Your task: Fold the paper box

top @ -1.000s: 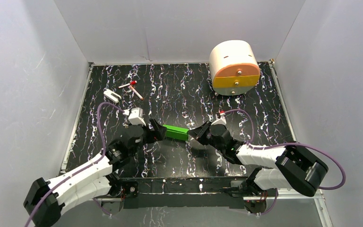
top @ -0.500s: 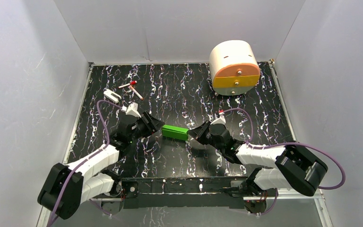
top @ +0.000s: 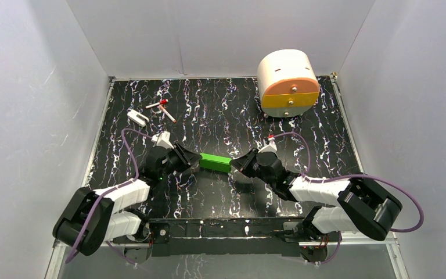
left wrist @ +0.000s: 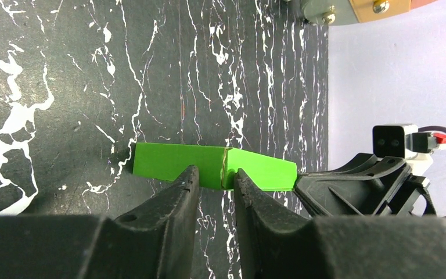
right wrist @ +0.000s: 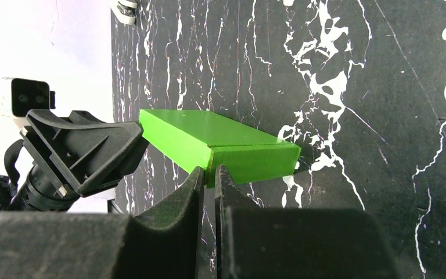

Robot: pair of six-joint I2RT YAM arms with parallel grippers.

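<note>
The paper box (top: pixel 215 162) is a small, flat, bright green box on the dark marbled table, held between the two arms. My right gripper (top: pixel 239 164) meets its right end. In the right wrist view the fingers (right wrist: pixel 209 171) stand almost together, pinching the box's (right wrist: pixel 209 136) near bottom corner. My left gripper (top: pixel 194 161) is at the box's left end. In the left wrist view its tips (left wrist: pixel 215 174) straddle a corner seam of the box (left wrist: pixel 174 163) with a narrow gap between them. Whether they press the card is unclear.
A cream-and-orange rounded drawer unit (top: pixel 287 81) stands at the back right. A red-and-white pen-like pair (top: pixel 162 107) and a small white piece (top: pixel 137 118) lie at the back left. White walls enclose the table on three sides.
My left arm's elbow has swung back and right, and its jaws have narrowed from wide open to a slim gap at the box's end. The box and the right arm have stayed put.
</note>
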